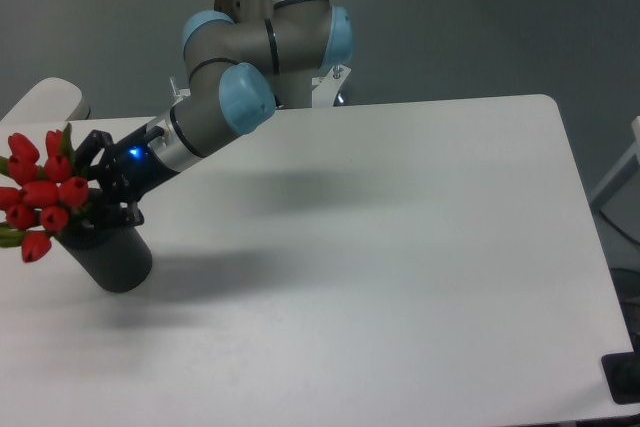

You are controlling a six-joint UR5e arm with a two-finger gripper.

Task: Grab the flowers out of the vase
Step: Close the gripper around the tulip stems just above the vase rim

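Note:
The flowers (40,192), a tight bunch of red tulip buds with green leaves, lean out to the left of the vase (115,257), a dark grey cylinder at the table's left edge. My gripper (92,185) reaches in from the right, just above the vase rim. Its black fingers (92,140) are spread above and below the bunch's base, where the stems leave the vase. The buds and leaves hide the fingertips. The jaws look open around the stems, pressing against the bunch.
The white table (400,247) stretches to the right of the vase. The arm's base mount (325,87) stands at the far edge. A pale rounded object (45,97) sits at the far left, and a dark block (625,377) lies off the front right corner.

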